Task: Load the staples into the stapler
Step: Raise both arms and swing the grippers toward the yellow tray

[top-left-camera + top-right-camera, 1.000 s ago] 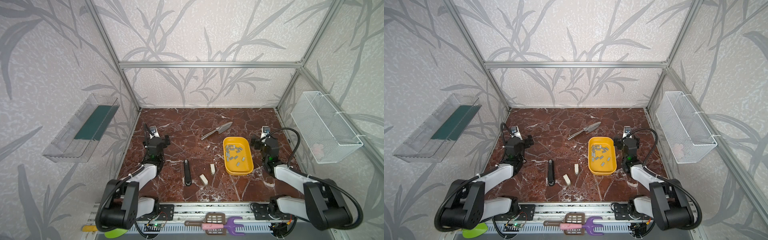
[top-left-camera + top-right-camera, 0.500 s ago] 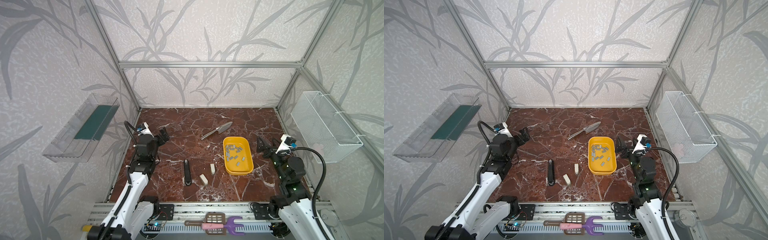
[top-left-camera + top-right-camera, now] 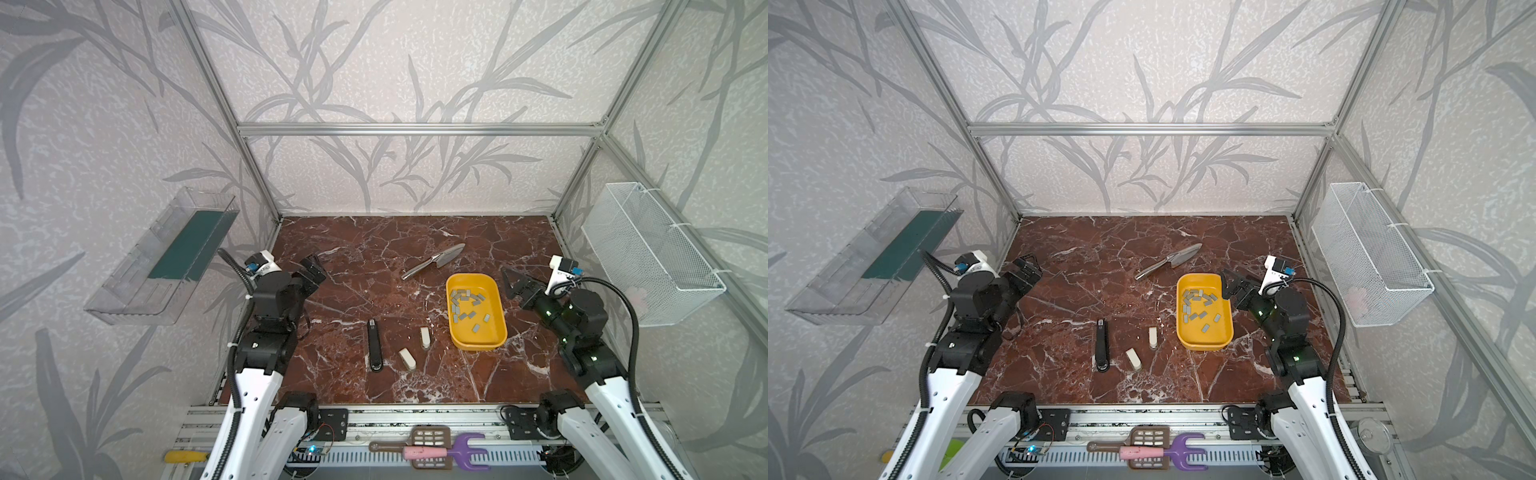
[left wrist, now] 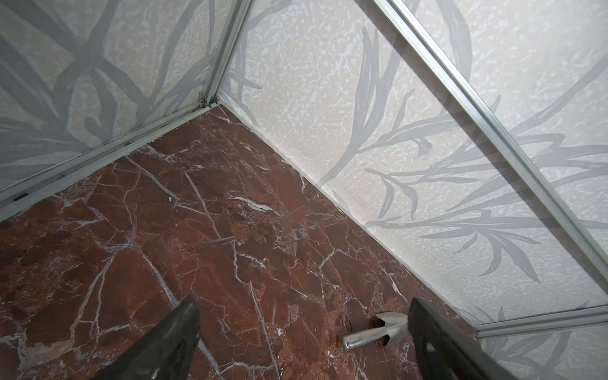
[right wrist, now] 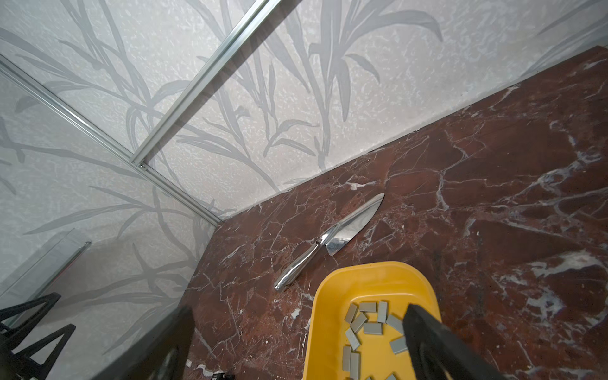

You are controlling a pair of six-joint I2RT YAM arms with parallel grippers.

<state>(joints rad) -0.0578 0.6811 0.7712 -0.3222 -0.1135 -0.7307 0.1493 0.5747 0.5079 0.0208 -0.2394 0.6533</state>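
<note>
I read both tools as spread wide and holding nothing: the left tool (image 3: 312,271) hangs near the left wall, and the right tool (image 3: 512,286) is just beside the yellow tray (image 3: 476,345). The staples (image 3: 464,296) lie loose in that tray (scattered, some touching), well apart from the black stapler (image 3: 375,345) on the surface (image 3: 374,249).

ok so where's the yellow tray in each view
Top view: yellow tray right of centre, knife just behind it.
Top view: yellow tray right of centre, knife behind it.
Left wrist: not in it; the knife shows.
Right wrist: yellow tray close up, nearer than the knife.
Shared landmark: the knife, in all four views.
</note>
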